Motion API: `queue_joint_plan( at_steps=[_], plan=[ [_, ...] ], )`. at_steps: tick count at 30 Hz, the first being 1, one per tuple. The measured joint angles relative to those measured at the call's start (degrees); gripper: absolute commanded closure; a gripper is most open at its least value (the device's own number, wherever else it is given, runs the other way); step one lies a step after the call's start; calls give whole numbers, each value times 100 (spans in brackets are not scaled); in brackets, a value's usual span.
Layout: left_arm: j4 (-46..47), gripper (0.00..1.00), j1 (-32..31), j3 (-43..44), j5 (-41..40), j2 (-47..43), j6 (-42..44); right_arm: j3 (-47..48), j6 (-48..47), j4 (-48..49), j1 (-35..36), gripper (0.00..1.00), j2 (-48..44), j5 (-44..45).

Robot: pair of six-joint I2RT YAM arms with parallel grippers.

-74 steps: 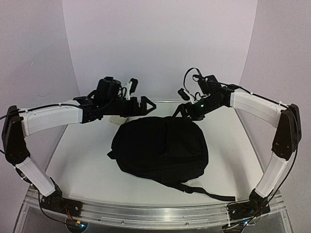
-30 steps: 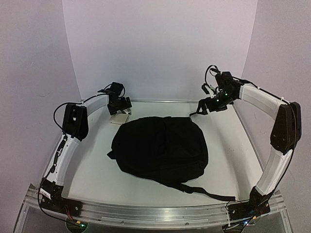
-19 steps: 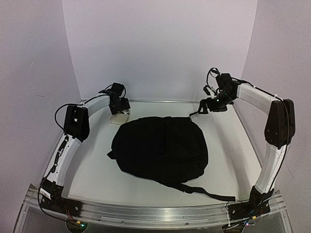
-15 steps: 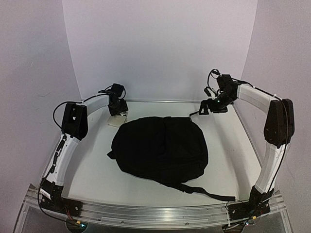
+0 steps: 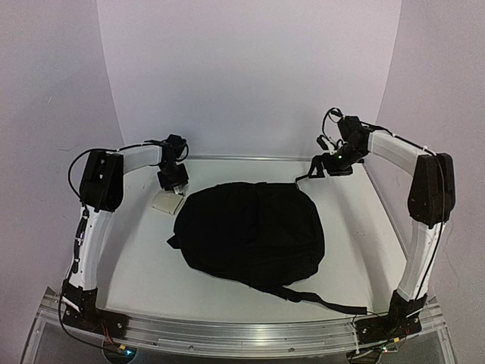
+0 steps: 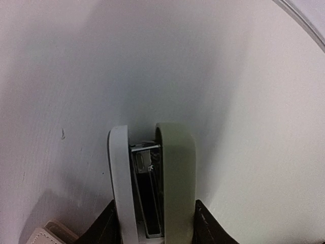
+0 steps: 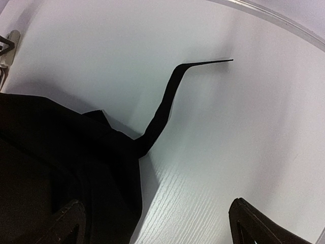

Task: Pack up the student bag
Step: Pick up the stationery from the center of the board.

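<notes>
Black student bag (image 5: 250, 231) lying closed, contents hidden, pale object (image 5: 165, 202) alongside

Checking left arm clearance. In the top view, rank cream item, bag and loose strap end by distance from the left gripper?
1. cream item: right by the left gripper, far left.
2. bag: centre, just to its right.
3. loose strap end: near right, by the front rail.
</notes>
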Motion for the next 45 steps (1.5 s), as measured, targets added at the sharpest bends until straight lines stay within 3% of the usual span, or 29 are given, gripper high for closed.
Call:
queue_joint_plan(
  at_steps=[14,23,30,35,45],
  plan=[
    [-32,57,42,-769,336,-479,62,14,61,-1,-148,2,43,-488],
    [-55,61,41,-2010,678,-1303,375,14,312,-2,-148,2,43,-878],
    [-260,63,41,-2042,812,-1574,734,24,340,-91,-143,2,34,-1042],
    [-350,64,41,-2033,793,-2266,905,58,308,-138,-57,2,-4,-1156],
    [-637,65,-194,-1879,754,-3325,903,-69,342,-130,668,2,-340,-1181]
  ],
)
